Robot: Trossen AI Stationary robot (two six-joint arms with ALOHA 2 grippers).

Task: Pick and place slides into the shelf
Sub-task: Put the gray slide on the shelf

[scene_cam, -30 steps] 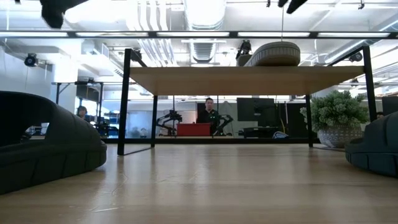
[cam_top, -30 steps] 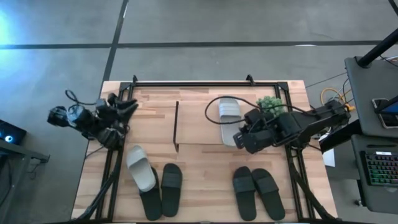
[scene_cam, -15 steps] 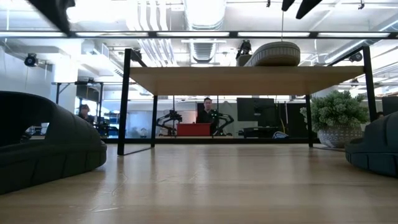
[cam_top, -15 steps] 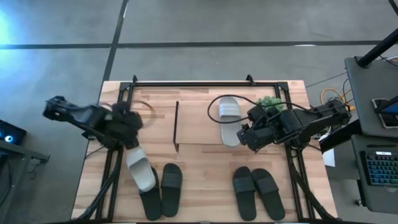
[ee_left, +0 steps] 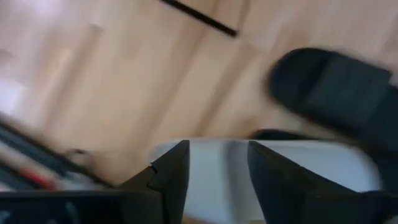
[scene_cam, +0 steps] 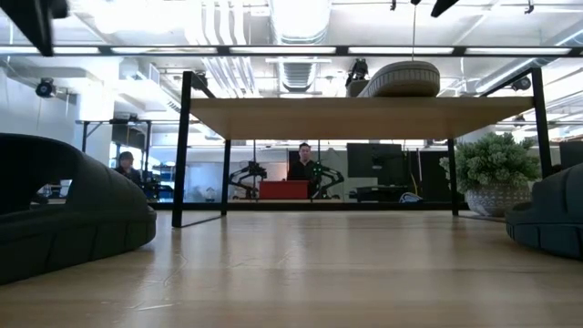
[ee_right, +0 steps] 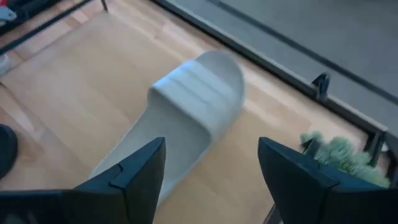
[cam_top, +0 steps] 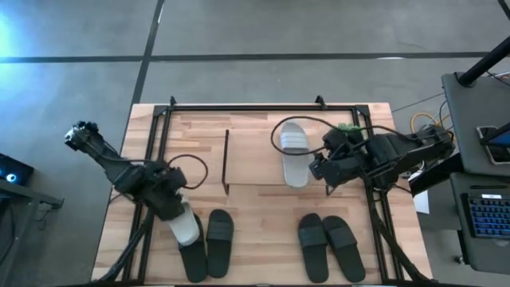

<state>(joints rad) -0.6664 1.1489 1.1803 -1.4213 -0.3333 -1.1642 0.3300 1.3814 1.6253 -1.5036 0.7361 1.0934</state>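
One grey-white slide lies on the shelf's wood top board, and it shows on top of the shelf in the low view. My right gripper is open and hangs just right of that slide's heel, with the slide ahead of its fingers. The other grey-white slide lies near left, partly over a black slide. My left gripper is open above its far end. Its fingers stand over the pale sole. Three more black slides lie on the table. My left gripper comes down from above over the far end of the near-left grey-white slide, with both fingers above the slide. The fingers do not touch the slide.
A small green plant stands just far of my right gripper, at the shelf's right end. Black table frame rails run along the far edge and both sides. Bare wood lies between the two groups of slides. People show in the room beyond.
My left arm has swung from the table's far-left corner toward the near edge and down, ending over the near-left grey-white slide. My right gripper has drawn a little toward the table's right, off the heel of the slide on the shelf, which stays put.
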